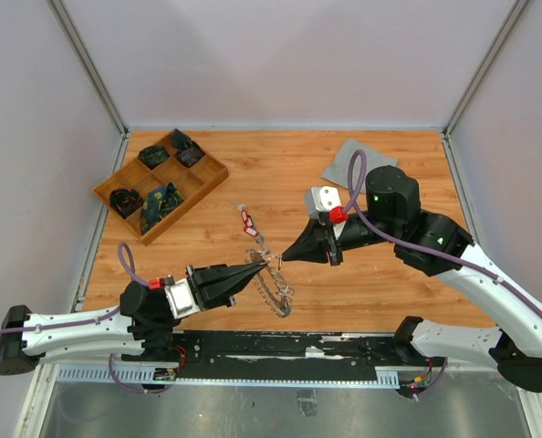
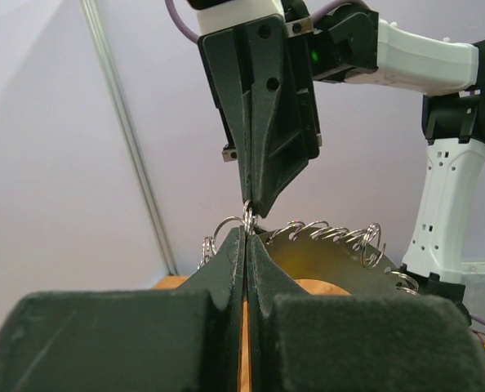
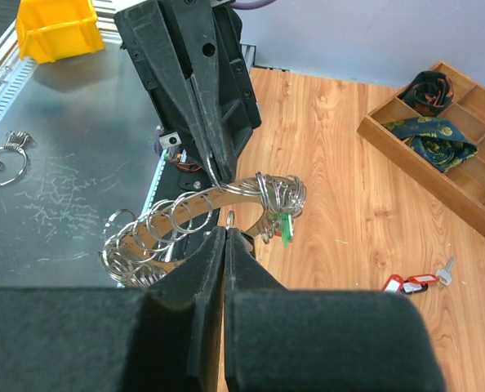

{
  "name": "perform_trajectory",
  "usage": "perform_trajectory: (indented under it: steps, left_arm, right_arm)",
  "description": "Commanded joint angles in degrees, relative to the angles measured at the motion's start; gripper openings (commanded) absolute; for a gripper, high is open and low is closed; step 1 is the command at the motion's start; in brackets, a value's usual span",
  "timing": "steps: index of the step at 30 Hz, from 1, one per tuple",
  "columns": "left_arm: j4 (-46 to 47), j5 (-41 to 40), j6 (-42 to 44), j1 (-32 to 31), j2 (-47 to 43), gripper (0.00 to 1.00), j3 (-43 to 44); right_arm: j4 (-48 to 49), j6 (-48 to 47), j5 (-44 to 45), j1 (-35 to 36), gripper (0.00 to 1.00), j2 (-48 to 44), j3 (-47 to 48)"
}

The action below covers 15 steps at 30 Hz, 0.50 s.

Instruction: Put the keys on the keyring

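- Top external: my left pincer [image 1: 262, 267] and my right pincer [image 1: 286, 256] point at each other, tips nearly touching, over the middle of the table toward its near edge.
- Both are squeezed fully together.
- The keyring [image 1: 277, 290] sits right at that meeting point and runs from the tips toward the near edge.
- Two keys [image 1: 247, 222] with red tags lie loose on the table, just beyond the keyring toward the far edge.
- A wooden tray [image 1: 187, 208] holding dark bundles sits at the far left corner, and a grey cloth [image 1: 342, 164] lies near the far edge, right of centre.
- Left wrist: my left pincer [image 2: 245, 245] is pressed closed, and a small ring [image 2: 247, 216] stands on its tips.
- My right pincer [image 2: 250, 208] comes down from above, closed, its tip touching that same ring; I cannot tell whether it grips it.
- The keyring [image 2: 320, 234] stands raised on edge behind, to the right, its rim fringed with little loops.
- Right wrist: my right pincer [image 3: 224, 241] is closed, its tip at the keyring's rim.
- My left pincer [image 3: 216, 181] nips the keyring [image 3: 185, 214] from the opposite side.
- A green tag [image 3: 286, 228] hangs from the rim.
- The red-tagged keys [image 3: 411, 283] lie apart on the wood, with the tray [image 3: 414, 174] beyond them.
- Past the table's near edge, a yellow bin [image 3: 59, 28] and loose rings [image 3: 4, 159] rest on a metal sheet [image 3: 71, 196].
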Motion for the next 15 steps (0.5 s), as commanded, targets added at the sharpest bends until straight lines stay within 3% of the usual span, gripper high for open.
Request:
perform_trajectory:
  steps: [1,15]
  left_arm:
    - [2.4,-1.9,1.0,-0.4,-0.8,0.00,2.4]
    - [2.4,-3.5,0.4,-0.4,-0.1,0.01,2.7]
  right_arm:
    - [-2.8,-2.6,-0.3,1.3,0.01,-0.2,3.0]
    - [-0.8,-1.9,-4.3,1.4,0.00,2.1,3.3]
